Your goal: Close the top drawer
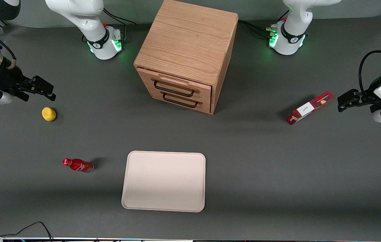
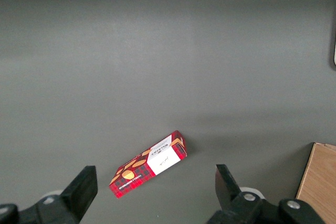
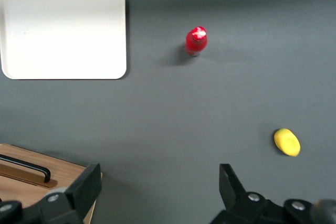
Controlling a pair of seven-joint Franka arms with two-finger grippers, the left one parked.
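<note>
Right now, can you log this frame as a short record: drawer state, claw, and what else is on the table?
top drawer: slightly open, front proud of the cabinet
lower drawer: shut
claw: open, holding nothing, apart from the cabinet, toward the working arm's end
lemon: beside the claw, nearer the camera
red bottle: beside the tray
red box: toward the parked arm's end

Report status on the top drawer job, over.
Right arm's gripper open, empty, high toward the working arm's end, above the yellow lemon. Light oak top drawer slightly out, untouched. Nothing in front of it.

No legible text on anything
</note>
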